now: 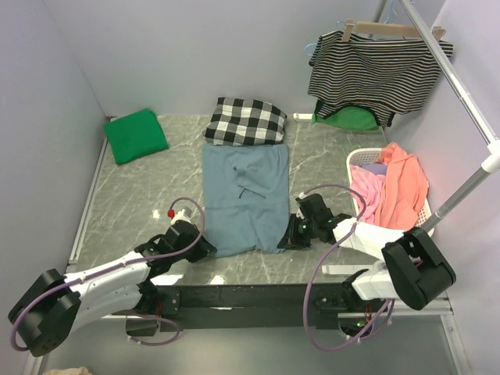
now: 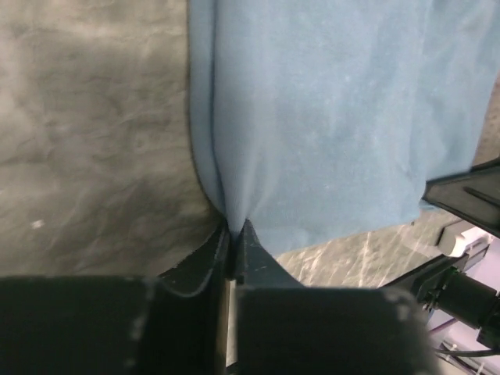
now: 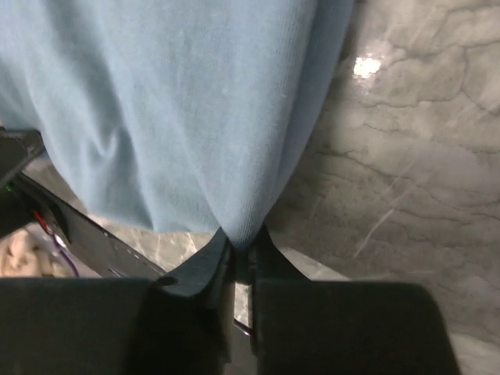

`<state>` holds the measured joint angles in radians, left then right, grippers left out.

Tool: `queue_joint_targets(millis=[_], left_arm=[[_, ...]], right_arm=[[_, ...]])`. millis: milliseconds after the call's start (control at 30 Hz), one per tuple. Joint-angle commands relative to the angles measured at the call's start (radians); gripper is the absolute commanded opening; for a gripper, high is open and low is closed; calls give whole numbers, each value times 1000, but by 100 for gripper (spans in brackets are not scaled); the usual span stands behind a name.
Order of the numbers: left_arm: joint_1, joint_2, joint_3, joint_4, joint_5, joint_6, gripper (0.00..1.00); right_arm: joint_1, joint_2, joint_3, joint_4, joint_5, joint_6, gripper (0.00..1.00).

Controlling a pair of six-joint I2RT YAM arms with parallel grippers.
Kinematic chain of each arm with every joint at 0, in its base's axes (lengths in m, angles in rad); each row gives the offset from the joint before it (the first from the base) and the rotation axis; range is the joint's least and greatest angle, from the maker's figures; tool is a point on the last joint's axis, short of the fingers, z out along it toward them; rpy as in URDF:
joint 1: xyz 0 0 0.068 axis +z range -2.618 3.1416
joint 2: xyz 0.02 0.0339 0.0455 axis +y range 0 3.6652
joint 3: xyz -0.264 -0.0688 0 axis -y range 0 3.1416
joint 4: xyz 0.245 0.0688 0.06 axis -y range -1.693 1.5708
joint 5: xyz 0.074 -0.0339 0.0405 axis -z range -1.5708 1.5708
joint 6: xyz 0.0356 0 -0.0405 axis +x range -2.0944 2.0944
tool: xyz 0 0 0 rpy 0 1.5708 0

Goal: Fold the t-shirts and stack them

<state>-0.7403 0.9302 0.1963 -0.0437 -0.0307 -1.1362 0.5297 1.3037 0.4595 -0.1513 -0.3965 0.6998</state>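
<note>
The slate-blue t-shirt (image 1: 244,195) is lying flat in the middle of the marbled surface (image 1: 133,211), folded into a long panel that is running from the checked cloth (image 1: 247,120) at the far end down toward the arms. Its far edge is touching that cloth, or perhaps tucking just under it; the overhead view is too coarse to say which.

The left claw (image 2: 234,228) is pinching the shirt's near left corner. Its two fingers are closed almost together, with a gathered ridge of blue fabric rising out from between them. The right claw (image 3: 238,238) is doing the same at the near right corner, its fingers pressed tight on a bunched fold of the cloth. From above, both claws are sitting low at the hem, one on each side, with the shirt stretching between them.

The green t-shirt (image 1: 136,134) is resting folded in the far left corner of the surface, well apart from the blue one.

At the right, a white basket (image 1: 353,161) is holding a coral garment (image 1: 402,187) that is spilling over its rim. Above it, a striped top (image 1: 375,74) is hanging from a wooden hanger (image 1: 383,30) on the rail.
</note>
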Motion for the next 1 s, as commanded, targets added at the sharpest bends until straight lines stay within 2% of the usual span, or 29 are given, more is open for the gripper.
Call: queue_joint_targets(millis=[0,133,333,467,667,800,967], left_arm=[[-5,64,-11,-57,-29,53,1],[-7,10,-6,-120,-11,43,1],[-33,-223,17,-349,23,-2,1],[-102,-347,-26,-360,110,-100,1],[-289,-367,64,-473,34,-207,1],[-401,-306,164,-482,-40,-244,1],[-418,-165,334,-579,-225,-172,1]], right_arm=[[10,-1,-5,22,57,-14,0],[13,-105,-19,-40,90,-22,0],[53,-308,-76,-172,71,4,0],[116,-409,-110,-240,54,47,0],[271,-552,-137,-336,93,158,0],[303,-635,-111,-393,160,184,0],[300,-611,33,-433,306,124,0]])
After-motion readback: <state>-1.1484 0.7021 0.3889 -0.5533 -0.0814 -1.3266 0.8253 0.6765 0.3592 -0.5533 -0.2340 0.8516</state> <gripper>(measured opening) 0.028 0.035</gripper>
